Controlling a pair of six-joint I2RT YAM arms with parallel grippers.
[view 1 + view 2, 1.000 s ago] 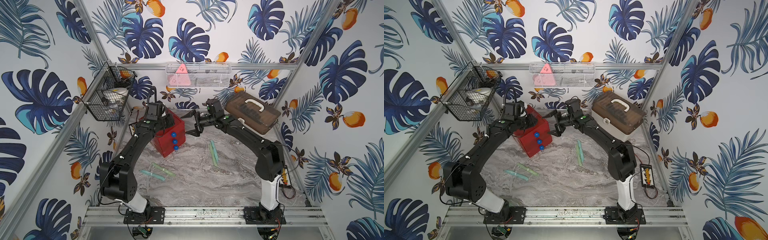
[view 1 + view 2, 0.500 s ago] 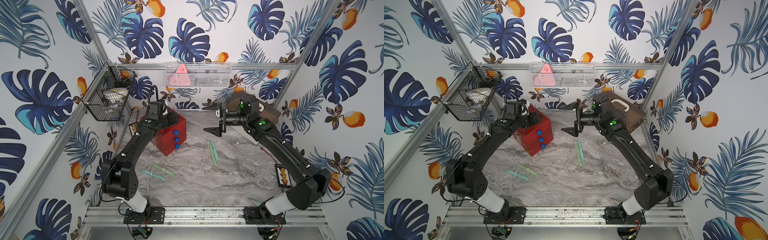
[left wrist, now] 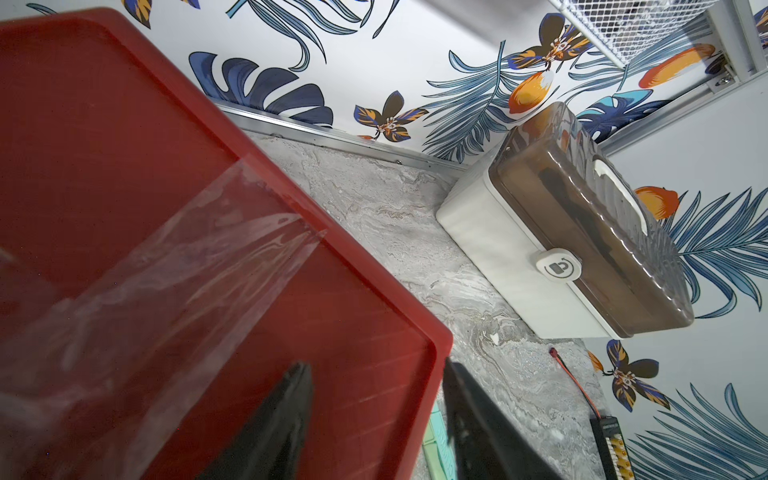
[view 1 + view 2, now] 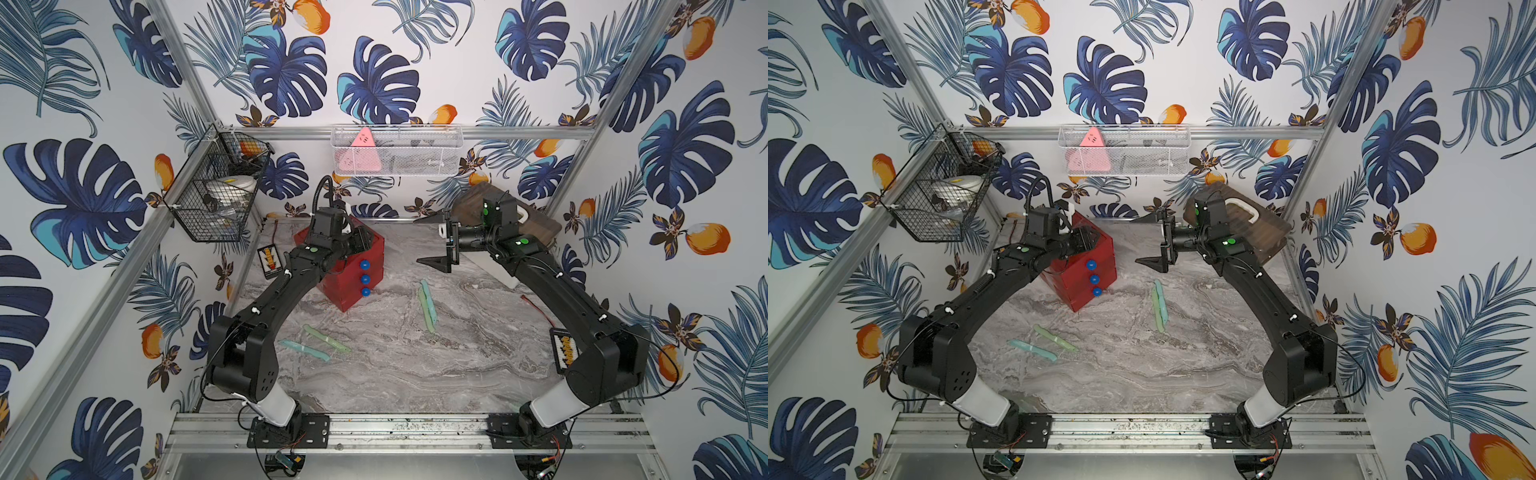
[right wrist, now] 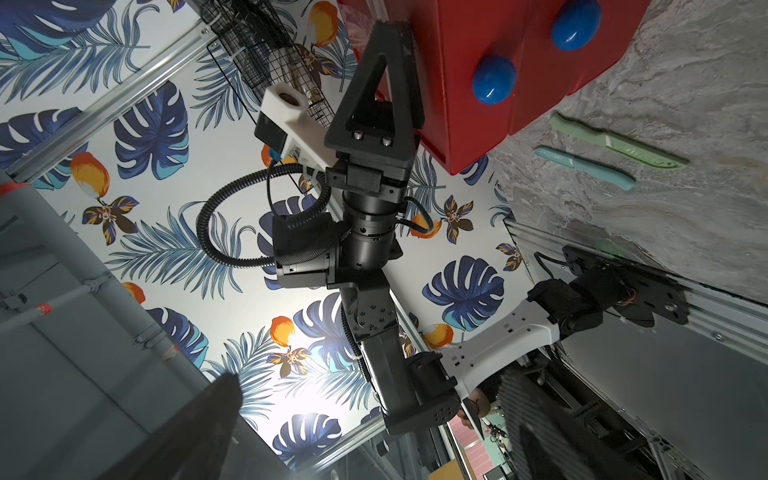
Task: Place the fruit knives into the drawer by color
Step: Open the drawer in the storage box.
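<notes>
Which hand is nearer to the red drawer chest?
Left. The left hand is right at the edge of the red drawer chest top, fingers apart. The right hand hangs in the air off to the chest's side, wide open and clear of it.

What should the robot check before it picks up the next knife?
1. Right claw open and empty: ok.
2. Left claw off the red drawer chest: cannot tell; it hangs over the top with jaws apart.
3. A drawer pulled out for the next knife: not ok; all three fronts with blue knobs look shut.
4. Knives easy to grab: ok; a green knife and a teal knife lie flat by the left arm, another green-and-teal pair lies mid-table.
5. Pink knives put away: cannot tell; none in view.
</notes>
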